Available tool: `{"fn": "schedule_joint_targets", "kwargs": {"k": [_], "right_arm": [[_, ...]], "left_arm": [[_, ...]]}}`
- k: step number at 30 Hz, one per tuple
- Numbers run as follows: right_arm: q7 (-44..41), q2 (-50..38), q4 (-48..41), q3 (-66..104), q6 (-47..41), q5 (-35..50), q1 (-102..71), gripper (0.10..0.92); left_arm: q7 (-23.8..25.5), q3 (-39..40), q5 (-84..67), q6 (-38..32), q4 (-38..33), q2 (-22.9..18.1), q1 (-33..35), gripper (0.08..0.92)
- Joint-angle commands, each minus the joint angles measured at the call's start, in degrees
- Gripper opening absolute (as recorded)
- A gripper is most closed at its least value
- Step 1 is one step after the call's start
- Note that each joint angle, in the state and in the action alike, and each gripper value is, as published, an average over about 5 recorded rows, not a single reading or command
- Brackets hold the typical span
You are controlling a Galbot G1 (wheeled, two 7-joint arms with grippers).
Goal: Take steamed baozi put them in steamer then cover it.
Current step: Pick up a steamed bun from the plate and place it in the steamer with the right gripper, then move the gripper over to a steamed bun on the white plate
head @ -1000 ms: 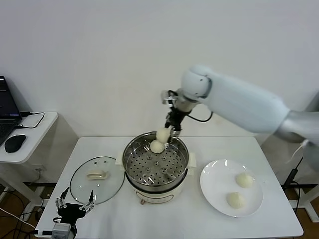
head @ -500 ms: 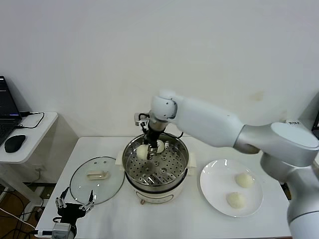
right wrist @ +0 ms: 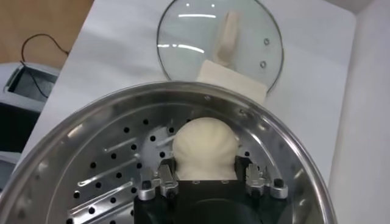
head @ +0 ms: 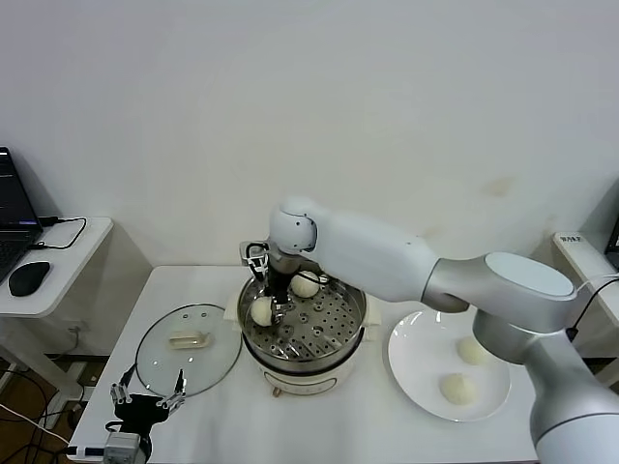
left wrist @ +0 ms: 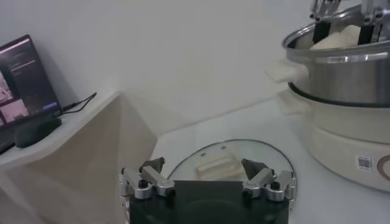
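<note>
My right gripper (head: 267,305) reaches down into the steamer (head: 350,319) at its left side and is shut on a baozi (head: 260,311), low over the perforated bottom. In the right wrist view the bun (right wrist: 204,148) sits between the fingers (right wrist: 166,175) inside the steel basket (right wrist: 91,146). A second baozi (head: 306,284) lies at the back of the basket. Two more baozi (head: 474,350) (head: 456,389) lie on the white plate (head: 416,360). The glass cover (head: 164,362) lies flat on the table left of the steamer. My left gripper (head: 147,394) is open and empty at the cover's near edge.
A side table with a laptop and a mouse (head: 29,278) stands at the far left. The left wrist view shows the cover (left wrist: 256,155) just beyond the open left gripper (left wrist: 203,164), and the steamer pot (left wrist: 341,91) beyond it. The table's front edge is close to the left gripper.
My right gripper has carried the baozi from above the steamer's back rim leftward and down into the basket's left side. The left arm has not moved.
</note>
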Motion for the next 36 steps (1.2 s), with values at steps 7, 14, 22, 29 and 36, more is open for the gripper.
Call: {"fn": "schedule_joint_targets", "kwargs": {"k": [7, 14, 22, 29, 36], "right_arm": [[1.85, -0.63, 1.39, 1.96, -0.66, -0.58, -0.42, 0.758], [-1.28, -11.41, 11.38, 3.42, -0.53, 1.57, 3.58, 0.822], [-5.84, -32.65, 24.62, 5.04, 2.82, 5.53, 8.88, 0.823], [-7.88, -51.36, 32.81, 3.88, 5.79, 5.87, 9.80, 0.823], [-9.40, -60.63, 35.75, 5.75, 9.34, -0.52, 1.50, 0.823]], "left_arm": [[0.02, 0.42, 0.22, -0.07, -0.12, -0.24, 0.28, 0.823], [0.20, 0.46, 0.30, -0.02, -0.10, -0.31, 0.21, 0.823], [0.35, 0.86, 0.33, 0.04, -0.07, -0.29, -0.07, 0.823], [0.12, 1.34, 0.42, 0.02, 0.15, 0.19, 0.28, 0.823], [-0.18, 1.22, 0.46, 0.04, -0.33, 0.56, 1.45, 0.823]]}}
